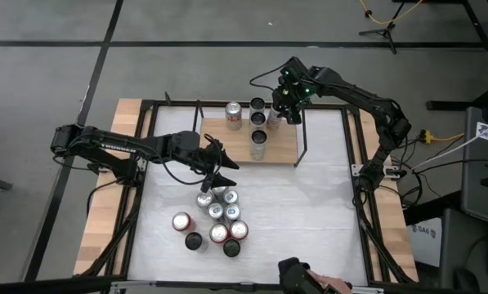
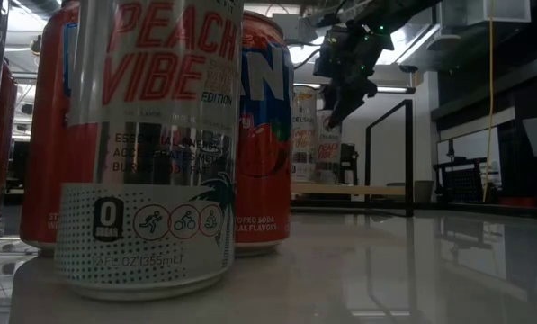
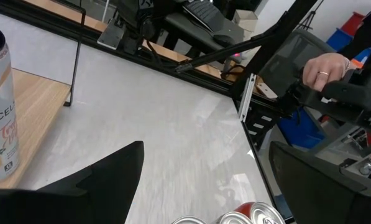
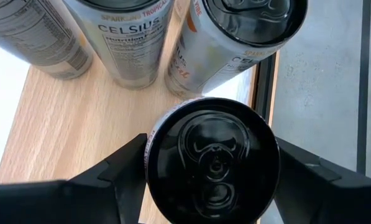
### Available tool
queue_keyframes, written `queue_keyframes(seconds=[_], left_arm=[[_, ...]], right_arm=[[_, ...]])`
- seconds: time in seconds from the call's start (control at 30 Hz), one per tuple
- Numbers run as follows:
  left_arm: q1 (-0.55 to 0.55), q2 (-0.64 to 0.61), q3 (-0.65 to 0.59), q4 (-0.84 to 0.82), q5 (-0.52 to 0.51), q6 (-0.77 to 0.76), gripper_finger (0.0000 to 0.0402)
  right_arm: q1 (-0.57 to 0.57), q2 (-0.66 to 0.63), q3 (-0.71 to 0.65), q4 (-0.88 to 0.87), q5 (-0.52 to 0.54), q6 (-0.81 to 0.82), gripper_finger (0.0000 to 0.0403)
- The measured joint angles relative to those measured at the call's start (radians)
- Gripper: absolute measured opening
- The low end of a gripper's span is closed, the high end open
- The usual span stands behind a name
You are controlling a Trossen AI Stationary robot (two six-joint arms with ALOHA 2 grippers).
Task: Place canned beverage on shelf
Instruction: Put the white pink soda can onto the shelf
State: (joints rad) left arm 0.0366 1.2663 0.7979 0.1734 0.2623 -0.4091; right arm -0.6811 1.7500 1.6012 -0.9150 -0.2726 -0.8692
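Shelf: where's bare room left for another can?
On the shelf, the bare board lies on the right, between the front can and the black upright, and at the front-left corner. The back edge is crowded: cans in a row, the right gripper around the rightmost.

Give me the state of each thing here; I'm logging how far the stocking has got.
Right claw: shut on the black-topped can.
Black-topped can: upright, gripped, at the shelf's end.
Left claw: open, empty, near the table cans.
Shelf cans: upright, free-standing.
Table cans: upright, clustered, not yet shelved.
Shelf: partly stocked, bare board left.
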Motion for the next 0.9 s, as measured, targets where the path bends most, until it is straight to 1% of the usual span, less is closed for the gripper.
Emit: queue_keyframes(seconds=[0.1,0.43,0.9], left_arm=[[0.0,0.0,0.0,0.0,0.0,0.0,0.0341],[0.0,0.0,0.0,0.0,0.0,0.0,0.0341],[0.0,0.0,0.0,0.0,0.0,-0.001,0.0341]], right_arm=[[0.0,0.0,0.0,0.0,0.0,0.0,0.0266],[0.0,0.0,0.0,0.001,0.002,0.001,0.0302],[0.0,0.0,0.001,0.003,0.002,0.0,0.03]])
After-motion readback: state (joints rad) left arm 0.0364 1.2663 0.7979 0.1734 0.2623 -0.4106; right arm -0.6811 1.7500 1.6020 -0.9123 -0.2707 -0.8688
